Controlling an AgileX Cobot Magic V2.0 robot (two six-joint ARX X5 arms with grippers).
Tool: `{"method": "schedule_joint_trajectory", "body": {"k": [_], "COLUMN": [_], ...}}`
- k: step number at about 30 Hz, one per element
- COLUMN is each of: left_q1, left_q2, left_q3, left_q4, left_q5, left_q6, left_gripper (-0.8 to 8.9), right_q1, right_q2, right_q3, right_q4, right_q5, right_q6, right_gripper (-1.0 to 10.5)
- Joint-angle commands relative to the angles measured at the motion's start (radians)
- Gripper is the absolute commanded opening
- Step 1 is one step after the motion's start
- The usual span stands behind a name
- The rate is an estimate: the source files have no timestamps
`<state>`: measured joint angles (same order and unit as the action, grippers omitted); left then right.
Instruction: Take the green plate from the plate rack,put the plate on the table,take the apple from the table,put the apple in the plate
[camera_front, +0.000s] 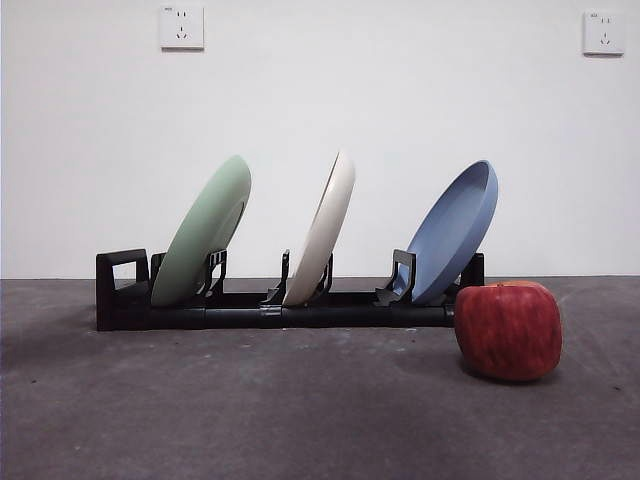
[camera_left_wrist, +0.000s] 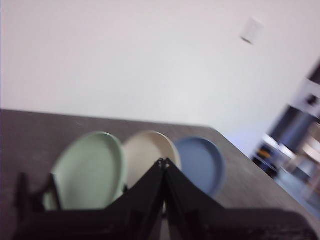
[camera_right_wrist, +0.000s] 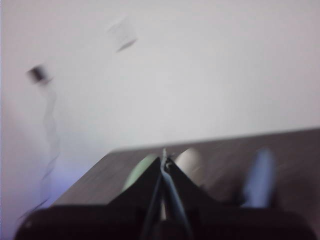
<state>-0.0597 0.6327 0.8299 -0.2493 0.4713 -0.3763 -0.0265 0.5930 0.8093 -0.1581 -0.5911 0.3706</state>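
Observation:
The pale mint-green plate (camera_front: 204, 236) leans in the left slot of the black plate rack (camera_front: 240, 312), near its loop handle. A cream plate (camera_front: 322, 232) and a blue plate (camera_front: 452, 232) lean in the other slots. The red apple (camera_front: 508, 330) sits on the dark grey table (camera_front: 300, 420), in front of the rack's right end. No arm shows in the front view. My left gripper (camera_left_wrist: 163, 162) is shut and empty, well back from the green plate (camera_left_wrist: 89, 170). My right gripper (camera_right_wrist: 164, 161) is shut and empty, its view blurred, with the green plate (camera_right_wrist: 140, 172) far ahead.
A white wall with two sockets (camera_front: 181, 27) stands behind the table. In the left wrist view the table's far edge (camera_left_wrist: 235, 145) drops off beyond the blue plate (camera_left_wrist: 200, 162), with room furniture past it.

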Motion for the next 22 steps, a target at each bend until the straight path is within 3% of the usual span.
{"method": "schedule_joint_trajectory", "body": {"k": [1,4,9,14,18,20,22], "left_q1": [0.002,0.001,-0.010,-0.026,-0.047,-0.059,-0.068], "left_q2": [0.107,0.232,0.423,0.581,0.661,0.685,0.702], "left_q3": [0.125,0.268,0.470,0.593,0.623,0.624,0.624], "left_q4": [-0.099,-0.244,-0.479,-0.624,-0.654,-0.654,-0.649], "left_q5": [0.072,0.125,0.131,0.131,0.131,0.130,0.127], "left_q6": [0.058,0.139,0.269,0.339,0.363,0.363,0.362], "left_gripper": [-0.04,-0.04,-0.04,-0.04,0.18,1.76,3.82], "right_q1": [0.003,0.025,0.105,0.225,0.295,0.312,0.322], "right_q2": [0.134,0.264,0.464,0.644,0.755,0.797,0.830], "right_q3": [0.114,0.248,0.463,0.655,0.769,0.814,0.849], "right_q4": [-0.073,-0.200,-0.432,-0.648,-0.765,-0.806,-0.835], "right_q5": [-0.115,-0.161,-0.143,0.033,0.179,0.225,0.237], "right_q6": [0.003,-0.012,-0.106,-0.220,-0.283,-0.295,-0.297], "right_gripper": [0.0,0.0,0.0,0.0,0.3,1.8,4.3]}}
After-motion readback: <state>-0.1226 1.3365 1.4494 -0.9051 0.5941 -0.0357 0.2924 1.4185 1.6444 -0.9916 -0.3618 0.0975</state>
